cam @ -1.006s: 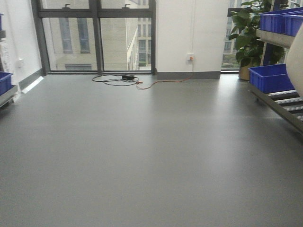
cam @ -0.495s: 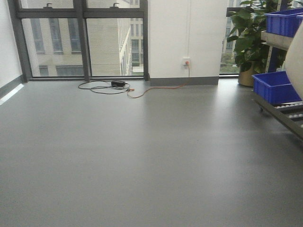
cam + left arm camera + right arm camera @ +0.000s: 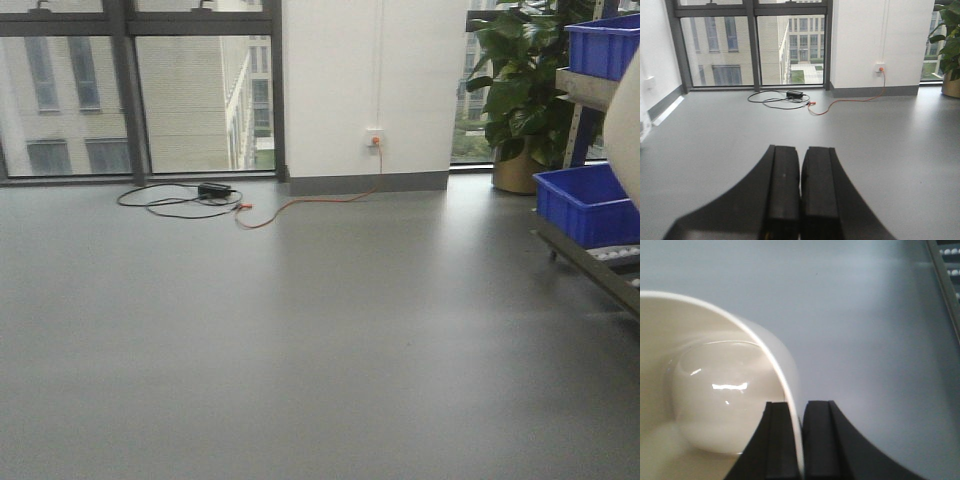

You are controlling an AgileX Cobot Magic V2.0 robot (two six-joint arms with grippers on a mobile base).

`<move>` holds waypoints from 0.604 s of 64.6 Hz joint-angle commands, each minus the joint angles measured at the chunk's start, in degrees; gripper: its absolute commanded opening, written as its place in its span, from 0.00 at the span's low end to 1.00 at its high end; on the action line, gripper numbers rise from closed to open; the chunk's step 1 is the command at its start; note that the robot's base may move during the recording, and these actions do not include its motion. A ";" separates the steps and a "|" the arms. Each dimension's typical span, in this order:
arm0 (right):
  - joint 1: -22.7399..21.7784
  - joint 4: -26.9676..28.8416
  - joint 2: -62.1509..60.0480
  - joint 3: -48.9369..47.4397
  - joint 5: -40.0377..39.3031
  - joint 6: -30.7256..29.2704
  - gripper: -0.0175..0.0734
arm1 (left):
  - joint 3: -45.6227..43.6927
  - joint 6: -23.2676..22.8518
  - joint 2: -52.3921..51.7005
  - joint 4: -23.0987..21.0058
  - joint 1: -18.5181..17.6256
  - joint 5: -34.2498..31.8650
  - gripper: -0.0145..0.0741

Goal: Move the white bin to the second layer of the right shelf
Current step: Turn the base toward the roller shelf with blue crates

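My right gripper (image 3: 800, 440) is shut on the rim of the white bin (image 3: 715, 405): one finger is inside, one outside. The bin hangs over the grey floor, its glossy inside facing the wrist camera. In the front view a pale curved part of the bin (image 3: 624, 130) shows at the right edge. The right shelf (image 3: 600, 265) stands at the right, with white rollers showing on its low level; a strip of rollers also shows in the right wrist view (image 3: 946, 275). My left gripper (image 3: 800, 190) is shut and empty, held over the bare floor.
Blue crates (image 3: 588, 205) sit on the rack, one low, one higher (image 3: 604, 45). A potted plant (image 3: 520, 95) stands by the rack. A black and orange cable (image 3: 200, 200) lies on the floor near the windows. Grey floor (image 3: 300, 340) spreads ahead.
The front view has swung to the right: the windows, the cable and the wall socket have slid left, and the plant shows more. The bin's edge stays at the right.
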 commanded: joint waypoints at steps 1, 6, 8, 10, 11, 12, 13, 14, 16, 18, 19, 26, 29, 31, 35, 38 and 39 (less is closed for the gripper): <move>0.15 0.22 0.20 -1.66 -4.58 -0.17 0.25 | 1.65 -0.30 -1.23 -0.43 -0.45 -4.66 0.26; 0.15 0.22 0.20 -1.66 -4.58 -0.17 0.25 | 1.65 -0.30 -1.23 -0.43 -0.45 -4.66 0.26; 0.15 0.22 0.20 -1.66 -4.70 -0.17 0.25 | 1.65 -0.30 -1.23 -0.43 -0.45 -4.66 0.26; 0.15 0.22 0.20 -1.66 -4.70 -0.17 0.25 | 1.65 -0.30 -1.23 -0.43 -0.45 -4.66 0.26; 0.15 0.22 0.20 -1.66 -4.70 -0.17 0.25 | 1.65 -0.30 -1.23 -0.43 -0.45 -4.66 0.26; 0.15 0.22 0.20 -1.66 -4.86 -0.17 0.25 | 1.65 -0.30 -1.23 -0.43 -0.45 -4.66 0.26; 0.15 0.22 0.20 -1.66 -4.92 -0.17 0.25 | 1.65 -0.30 -1.23 -0.43 -0.45 -4.66 0.26; 0.15 0.22 0.29 -1.66 -4.91 -0.17 0.25 | 1.65 -0.30 -1.23 -0.43 -0.45 -4.66 0.26; 0.15 0.22 0.28 -1.66 -4.99 -0.17 0.25 | 1.65 -0.30 -1.23 -0.43 -0.45 -4.66 0.26; 0.15 0.22 0.28 -1.66 -4.98 -0.17 0.25 | 1.65 -0.30 -1.23 -0.43 -0.45 -4.66 0.26; 0.15 0.22 0.28 -1.66 -4.91 -0.17 0.25 | 1.65 -0.30 -1.23 -0.43 -0.45 -4.66 0.26; 0.15 0.22 0.20 -1.66 -4.96 -0.17 0.25 | 1.65 -0.30 -1.23 -0.43 -0.45 -4.66 0.26; 0.15 0.22 0.20 -1.66 -4.96 -0.17 0.25 | 1.65 -0.30 -1.23 -0.43 -0.45 -4.66 0.26; 0.15 0.22 0.20 -1.66 -4.96 -0.17 0.25 | 1.65 -0.30 -1.23 -0.43 -0.45 -4.66 0.26; 0.15 0.22 0.20 -1.66 -4.96 -0.17 0.25 | 1.65 -0.30 -1.23 -0.43 -0.45 -4.66 0.26; 0.15 0.22 0.20 -1.66 -4.96 -0.17 0.25 | 1.65 -0.30 -1.23 -0.43 -0.45 -4.66 0.26; 0.15 0.22 0.20 -1.66 -4.96 -0.17 0.25 | 1.65 -0.30 -1.23 -0.43 -0.45 -4.66 0.26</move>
